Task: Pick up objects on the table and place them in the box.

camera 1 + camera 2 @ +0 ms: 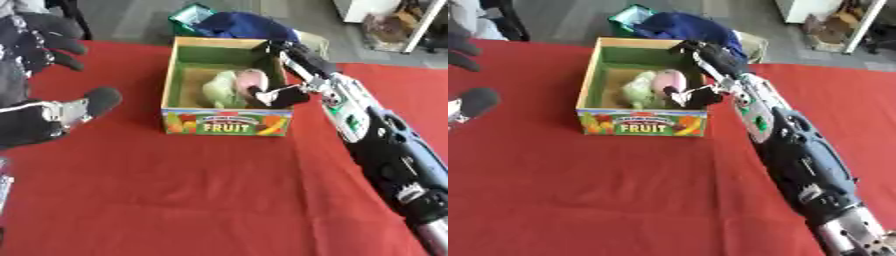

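Box (226, 122) sits under my right hand (282, 95), whose fingers look relaxed and apart above the pale green and pink items (229, 87) just left of it.

Black arms, silver joints, black-fingered left hand (48, 37).

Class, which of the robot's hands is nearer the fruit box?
The right hand: it reaches over the right wall of the fruit box, fingers down inside by the pale things. The left hand is off to the box's left, apart from it, above the red cloth.
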`<act>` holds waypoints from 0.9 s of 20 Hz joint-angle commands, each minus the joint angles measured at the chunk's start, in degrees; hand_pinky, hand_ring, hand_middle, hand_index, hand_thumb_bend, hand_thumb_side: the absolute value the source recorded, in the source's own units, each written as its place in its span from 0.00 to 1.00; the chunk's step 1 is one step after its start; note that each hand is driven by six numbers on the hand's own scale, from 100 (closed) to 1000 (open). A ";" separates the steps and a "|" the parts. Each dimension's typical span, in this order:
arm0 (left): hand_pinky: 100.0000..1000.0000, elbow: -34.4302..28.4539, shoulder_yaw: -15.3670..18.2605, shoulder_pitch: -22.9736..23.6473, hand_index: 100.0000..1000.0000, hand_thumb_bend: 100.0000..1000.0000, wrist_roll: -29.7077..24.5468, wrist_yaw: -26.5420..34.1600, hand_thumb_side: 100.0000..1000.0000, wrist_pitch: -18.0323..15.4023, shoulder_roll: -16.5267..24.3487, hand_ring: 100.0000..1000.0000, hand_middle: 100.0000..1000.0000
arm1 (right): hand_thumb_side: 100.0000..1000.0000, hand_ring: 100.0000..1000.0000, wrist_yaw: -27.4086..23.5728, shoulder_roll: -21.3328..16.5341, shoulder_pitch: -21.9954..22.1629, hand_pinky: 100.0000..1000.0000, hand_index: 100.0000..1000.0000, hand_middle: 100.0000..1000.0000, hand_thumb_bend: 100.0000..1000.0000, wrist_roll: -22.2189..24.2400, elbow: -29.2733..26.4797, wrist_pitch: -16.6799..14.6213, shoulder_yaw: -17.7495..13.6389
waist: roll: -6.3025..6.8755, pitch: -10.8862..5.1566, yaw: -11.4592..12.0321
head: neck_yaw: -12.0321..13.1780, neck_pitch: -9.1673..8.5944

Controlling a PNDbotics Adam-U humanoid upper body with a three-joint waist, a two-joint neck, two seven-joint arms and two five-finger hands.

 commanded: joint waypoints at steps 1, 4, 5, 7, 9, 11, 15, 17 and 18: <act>0.52 -0.77 0.25 -0.32 0.65 0.80 0.02 0.05 0.19 0.03 0.72 0.58 0.56 | 0.29 0.89 -0.80 -1.26 -0.63 0.83 0.87 0.81 0.28 0.15 -3.56 -0.30 0.02 | 0.36 -1.28 -0.40 | 0.44 -0.63; 0.52 -0.61 0.71 0.42 0.65 0.80 0.56 -0.04 0.19 0.05 0.94 0.58 0.56 | 0.24 0.87 -6.20 -2.45 0.39 0.79 0.85 0.77 0.23 -0.53 -7.30 0.13 0.52 | 0.64 -1.54 -1.48 | 1.17 -0.34; 0.52 -0.48 0.92 0.81 0.65 0.80 0.82 -0.08 0.19 0.09 1.02 0.58 0.56 | 0.20 0.86 -8.89 -3.07 0.97 0.77 0.84 0.75 0.18 -0.75 -9.10 0.66 0.77 | 0.73 -1.70 -2.05 | 1.51 -0.12; 0.52 -0.17 1.26 1.56 0.65 0.80 1.32 -0.18 0.19 0.14 1.21 0.58 0.56 | 0.17 0.85 -14.85 -4.62 2.37 0.75 0.83 0.74 0.14 -0.87 -13.45 2.23 1.45 | 0.84 -2.03 -3.22 | 2.13 0.36; 0.51 0.17 1.61 2.39 0.64 0.80 1.79 -0.33 0.19 0.17 1.39 0.58 0.56 | 0.14 0.84 -20.57 -6.50 4.48 0.74 0.82 0.72 0.10 -1.08 -18.71 4.34 1.85 | 0.96 -2.43 -4.54 | 2.87 0.97; 0.51 0.55 1.97 3.29 0.64 0.80 2.33 -0.51 0.19 0.18 1.68 0.58 0.56 | 0.13 0.84 -26.51 -8.21 7.72 0.73 0.82 0.71 0.06 -1.51 -24.42 6.85 1.76 | 1.01 -2.85 -5.84 | 3.74 1.49; 0.51 1.39 2.86 4.97 0.64 0.79 3.73 -0.80 0.19 0.22 2.17 0.58 0.55 | 0.15 0.85 -40.22 -9.80 16.86 0.72 0.83 0.70 0.00 -3.38 -35.74 11.93 -0.27 | 1.07 -3.42 -8.03 | 5.13 2.38; 0.50 2.07 3.22 5.76 0.64 0.78 4.51 -0.71 0.20 0.29 2.34 0.57 0.55 | 0.16 0.85 -46.94 -9.65 22.67 0.71 0.84 0.69 0.00 -4.17 -41.23 14.07 -2.10 | 1.05 -3.56 -8.72 | 5.62 2.66; 0.50 2.55 3.40 6.07 0.64 0.78 5.01 -0.59 0.20 0.37 2.36 0.57 0.55 | 0.17 0.85 -49.33 -9.43 25.46 0.71 0.84 0.69 0.00 -4.77 -43.72 14.96 -3.20 | 1.04 -3.57 -9.00 | 5.94 2.72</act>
